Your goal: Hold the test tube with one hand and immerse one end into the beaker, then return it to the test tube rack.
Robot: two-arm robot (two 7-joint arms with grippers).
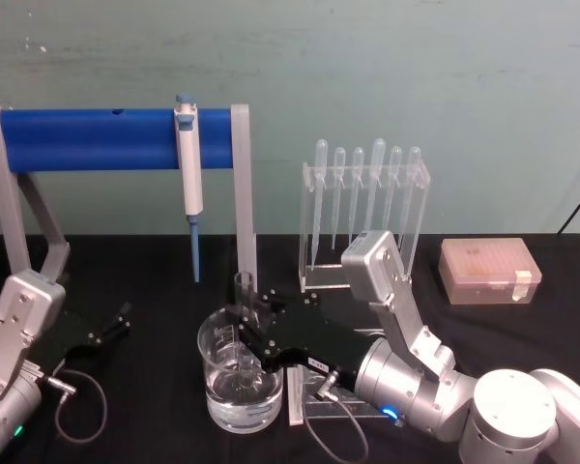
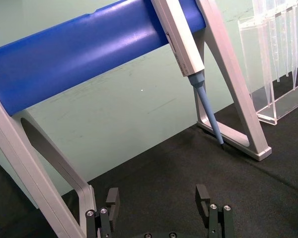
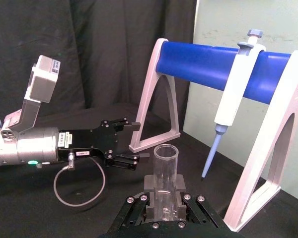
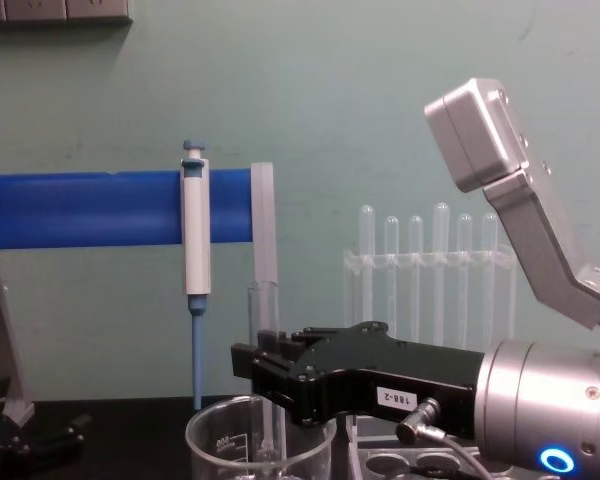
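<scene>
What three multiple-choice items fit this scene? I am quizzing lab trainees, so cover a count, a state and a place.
1. How many pipettes stand in the clear rack? A four; B six; C nine.
2. The left gripper is: A shut on a pipette; B shut on the rack; C open and empty.
3. The test tube's lower end is: A inside the beaker; B in the rack; C in the left gripper.
Key: 1 B, six bulb tops rise above the rack. 2 C, its fingers stand apart, nothing between. 3 A, the right gripper holds the tube upright, dipping into the beaker.
</scene>
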